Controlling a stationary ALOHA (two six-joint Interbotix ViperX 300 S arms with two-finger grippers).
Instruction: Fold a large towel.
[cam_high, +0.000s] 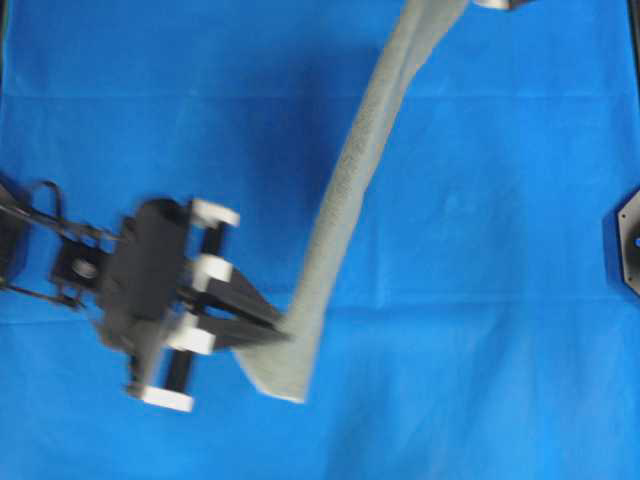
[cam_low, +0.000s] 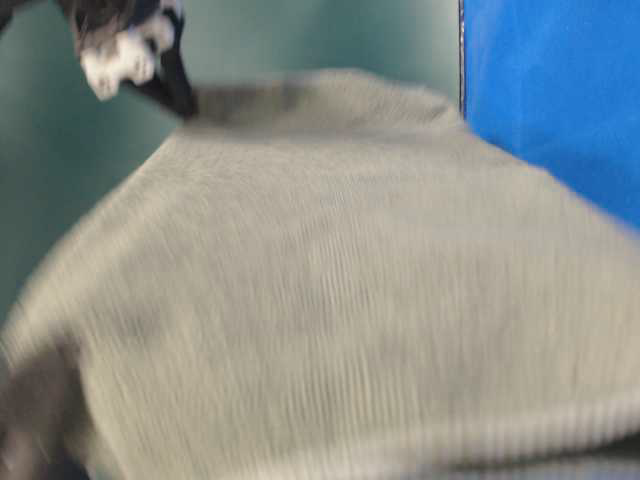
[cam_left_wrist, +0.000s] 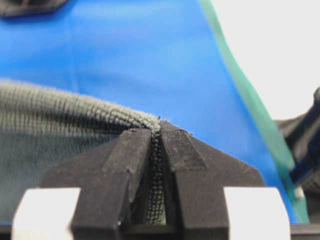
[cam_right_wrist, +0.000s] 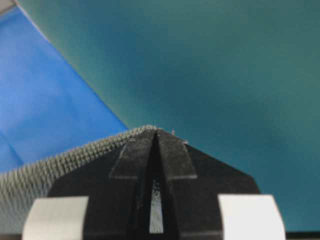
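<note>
Grey-green towel (cam_low: 340, 290) hangs lifted above the blue-covered table (cam_high: 480, 300), stretched between left end effector (cam_left_wrist: 156, 131) and right end effector (cam_right_wrist: 156, 132), each clamped on its hem; folding seems barely begun, no crease laid yet.

The left gripper (cam_high: 275, 325) has black wedge-shaped fingers (cam_left_wrist: 125, 170), white blocks behind them, thin black cables rearward.

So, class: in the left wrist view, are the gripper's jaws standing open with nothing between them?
No, the left gripper is clamped shut on the towel, whose fabric shows between its jaws.
</note>
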